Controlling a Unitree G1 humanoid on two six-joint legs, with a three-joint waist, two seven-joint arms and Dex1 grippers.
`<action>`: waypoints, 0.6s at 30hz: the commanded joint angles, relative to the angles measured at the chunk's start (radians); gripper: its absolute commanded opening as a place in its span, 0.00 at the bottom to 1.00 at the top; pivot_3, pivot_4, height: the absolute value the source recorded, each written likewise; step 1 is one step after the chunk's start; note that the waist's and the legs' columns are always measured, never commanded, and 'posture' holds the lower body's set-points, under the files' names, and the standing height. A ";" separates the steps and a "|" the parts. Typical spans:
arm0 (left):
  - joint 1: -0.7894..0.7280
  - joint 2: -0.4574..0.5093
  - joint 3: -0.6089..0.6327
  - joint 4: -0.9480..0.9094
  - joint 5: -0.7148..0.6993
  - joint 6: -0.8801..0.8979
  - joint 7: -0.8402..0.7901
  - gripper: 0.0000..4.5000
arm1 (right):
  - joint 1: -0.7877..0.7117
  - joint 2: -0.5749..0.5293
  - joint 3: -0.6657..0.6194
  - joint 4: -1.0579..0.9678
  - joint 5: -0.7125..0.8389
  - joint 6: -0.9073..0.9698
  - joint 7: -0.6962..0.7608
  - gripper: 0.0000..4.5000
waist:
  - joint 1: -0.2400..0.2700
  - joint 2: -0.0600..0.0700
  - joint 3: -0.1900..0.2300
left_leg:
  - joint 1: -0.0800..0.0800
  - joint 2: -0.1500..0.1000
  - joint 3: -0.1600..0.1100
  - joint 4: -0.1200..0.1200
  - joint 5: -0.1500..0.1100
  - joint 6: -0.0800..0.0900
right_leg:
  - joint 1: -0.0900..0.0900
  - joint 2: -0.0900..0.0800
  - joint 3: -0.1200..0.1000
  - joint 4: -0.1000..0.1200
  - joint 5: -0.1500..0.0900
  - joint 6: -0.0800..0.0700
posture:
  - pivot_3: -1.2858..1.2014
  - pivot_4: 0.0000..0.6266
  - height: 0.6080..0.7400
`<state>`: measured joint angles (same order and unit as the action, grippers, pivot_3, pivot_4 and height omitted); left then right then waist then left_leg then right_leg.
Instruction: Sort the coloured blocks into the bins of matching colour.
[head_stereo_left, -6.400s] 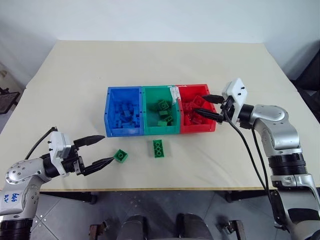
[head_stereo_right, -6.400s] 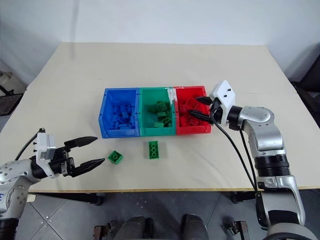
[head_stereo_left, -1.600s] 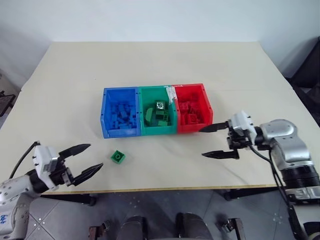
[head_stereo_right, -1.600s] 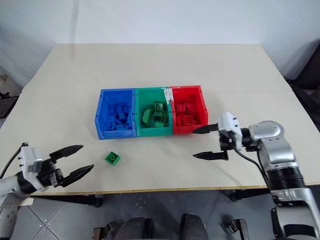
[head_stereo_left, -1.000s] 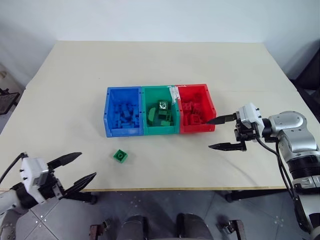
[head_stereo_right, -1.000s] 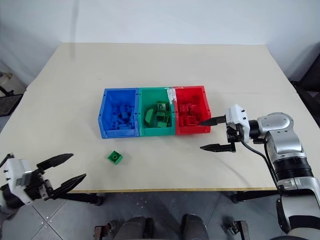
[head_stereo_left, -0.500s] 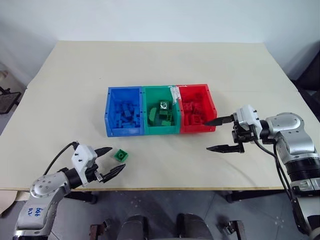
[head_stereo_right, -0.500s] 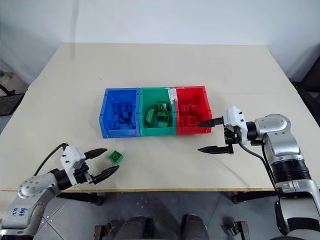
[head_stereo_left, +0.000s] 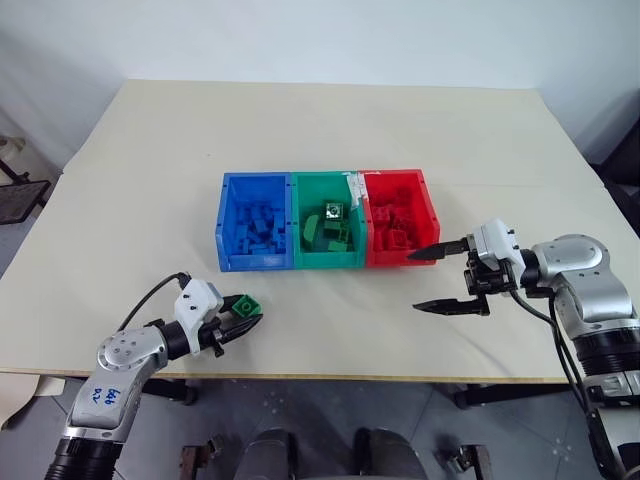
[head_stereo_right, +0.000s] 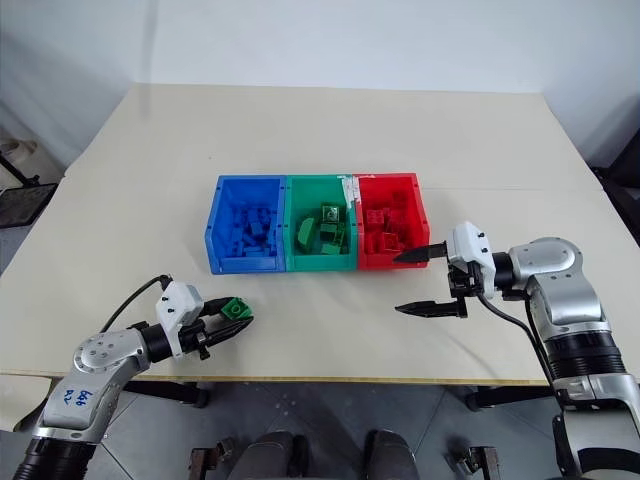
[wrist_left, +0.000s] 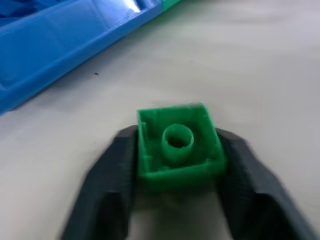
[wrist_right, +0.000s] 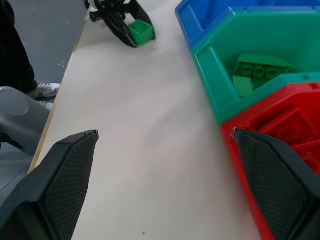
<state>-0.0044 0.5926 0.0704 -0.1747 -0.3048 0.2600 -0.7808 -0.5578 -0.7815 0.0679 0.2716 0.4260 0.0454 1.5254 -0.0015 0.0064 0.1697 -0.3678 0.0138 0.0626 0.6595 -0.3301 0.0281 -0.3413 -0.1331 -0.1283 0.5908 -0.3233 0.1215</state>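
Note:
Three joined bins stand mid-table: blue (head_stereo_left: 250, 261), green (head_stereo_left: 328, 260) and red (head_stereo_left: 395, 258), each holding several blocks of its own colour. Near the table's front edge my left gripper (head_stereo_left: 243, 322) is shut on a small green block (head_stereo_left: 248, 305). In the left wrist view the black fingers (wrist_left: 117, 165) press both sides of the green block (wrist_left: 179, 145), whose hollow underside faces the camera. My right gripper (head_stereo_left: 413, 280) hangs open and empty just right of the red bin's front corner, pointing left.
The table's front edge (head_stereo_left: 330, 377) runs close under my left gripper. Bare tabletop (head_stereo_left: 320, 130) stretches behind the bins and in front of them, between the two grippers. In the right wrist view a shoe (wrist_right: 42, 90) shows on the floor beyond the table edge.
My left gripper has come forward to the green block and shut on it; half a second ago it was open beside it. The right gripper has moved from over the red bin to just right of its front corner.

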 joint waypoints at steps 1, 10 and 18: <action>-0.029 -0.016 0.001 -0.114 -0.049 0.038 0.014 0.33 | 0.005 -0.020 -0.049 -0.037 0.011 0.000 -0.002 1.00 | 0.002 0.000 0.000 | 0.000 0.000 0.000 0.000 0.000 0.000 | 0.000 0.000 0.000 0.000 0.000 0.000 | 0.52 0.24 1.00; -0.444 -0.262 -0.070 0.037 -0.040 -0.026 0.133 0.33 | 0.004 -0.006 -0.066 -0.042 0.002 0.011 -0.026 1.00 | 0.026 -0.001 -0.001 | -0.001 -0.002 -0.001 0.004 0.000 0.000 | 0.002 0.005 -0.004 0.001 0.001 0.001 | 0.52 0.24 1.00; -0.737 -0.418 -0.154 0.505 0.096 -0.257 0.135 0.41 | 0.055 0.009 -0.080 -0.126 0.016 0.048 -0.084 1.00 | 0.029 -0.002 0.000 | -0.002 -0.002 0.002 0.004 0.001 0.002 | 0.001 0.009 -0.007 0.000 0.001 0.002 | 0.52 0.24 1.00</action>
<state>-0.7105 0.1898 -0.0805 0.2665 -0.2409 0.0762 -0.6557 -0.5132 -0.7686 0.0241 0.1869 0.4197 0.0874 1.4570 0.0272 0.0041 0.1697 -0.3695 0.0119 0.0646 0.6636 -0.3294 0.0296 -0.3407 -0.1244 -0.1354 0.5908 -0.3222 0.1238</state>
